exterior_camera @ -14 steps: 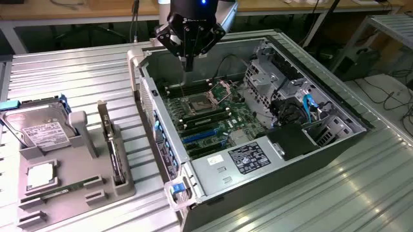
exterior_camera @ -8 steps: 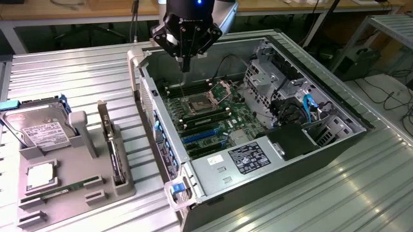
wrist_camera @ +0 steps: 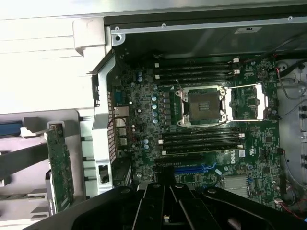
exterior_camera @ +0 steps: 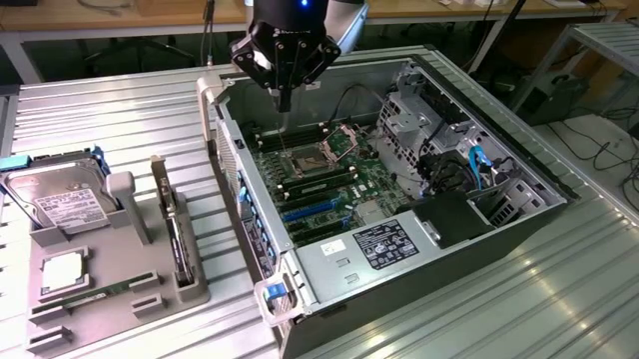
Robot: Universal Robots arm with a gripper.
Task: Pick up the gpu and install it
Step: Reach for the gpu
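Observation:
The gpu (exterior_camera: 178, 235) stands on edge in a slot of the grey holder (exterior_camera: 110, 314), left of the open computer case (exterior_camera: 245, 224) in the exterior view, with its silver bracket at the far end. In the wrist view the gpu (wrist_camera: 60, 167) appears as a thin board beside the case wall. My gripper (exterior_camera: 283, 101) hangs over the far end of the motherboard (exterior_camera: 330, 183), well away from the card. Its fingers are shut together with nothing between them. My gripper (wrist_camera: 163, 191) also shows at the bottom of the wrist view.
The holder also carries a silver hard drive (exterior_camera: 65, 202), a processor chip (exterior_camera: 62, 271) and a green memory stick (exterior_camera: 95, 293). Inside the case are the power supply (exterior_camera: 384, 247), a drive cage (exterior_camera: 420, 112) and loose cables (exterior_camera: 474, 168). Ribbed metal table (exterior_camera: 120, 112) surrounds everything.

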